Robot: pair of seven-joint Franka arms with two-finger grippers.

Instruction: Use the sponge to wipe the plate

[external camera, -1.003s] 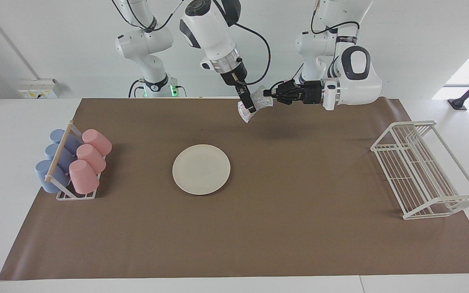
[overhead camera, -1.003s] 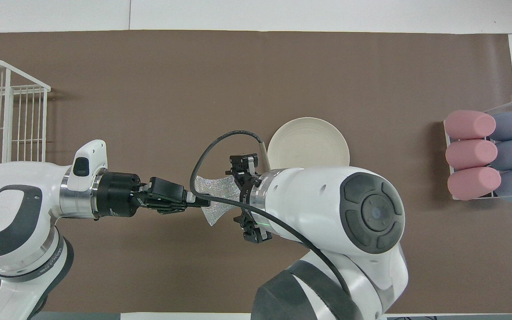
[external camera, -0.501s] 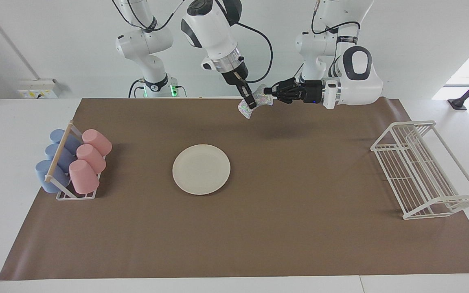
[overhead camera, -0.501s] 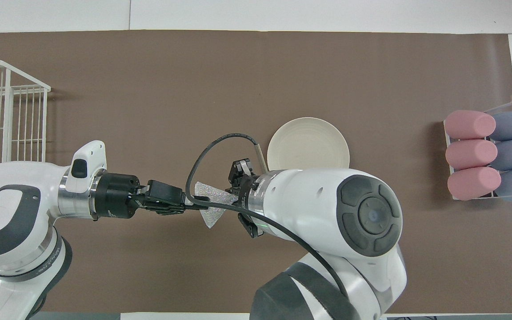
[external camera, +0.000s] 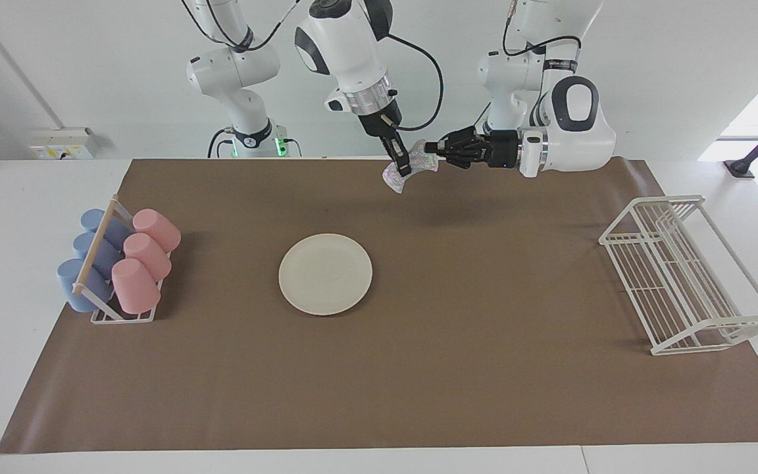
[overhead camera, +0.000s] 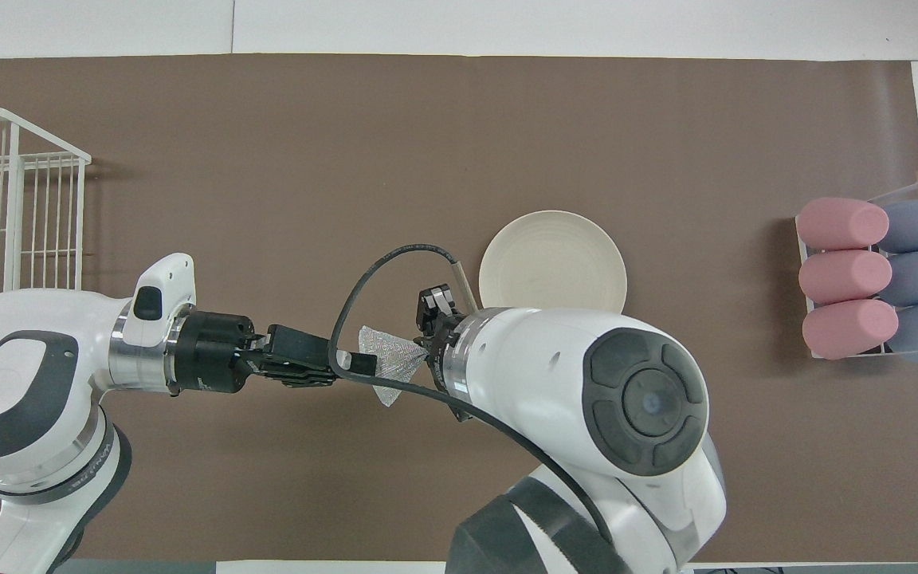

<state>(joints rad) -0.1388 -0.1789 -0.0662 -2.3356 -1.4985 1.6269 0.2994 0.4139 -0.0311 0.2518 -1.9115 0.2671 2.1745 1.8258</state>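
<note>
1. Silvery and crinkled, the sponge [external camera: 410, 168] hangs in the air in your facing view, above the bench's robot-side edge near its middle. Both pincers meet on it: the right pincer [external camera: 403, 166] points down and is clamped on the wad; the left pincer [external camera: 433, 153] lies level, its tips at the wad's other end, grip unclear. The plate [external camera: 325, 274] lies flat mid-bench, toward the cup rack [external camera: 118, 266], well apart from the sponge.
2. In your overhead view the sponge [overhead camera: 390, 368] sits between the pincers. The plate [overhead camera: 552, 261] lies forward of it toward the right arm's end, so the right arm is nearer. The wire rack [overhead camera: 5, 209] stands at the left arm's end.
</note>
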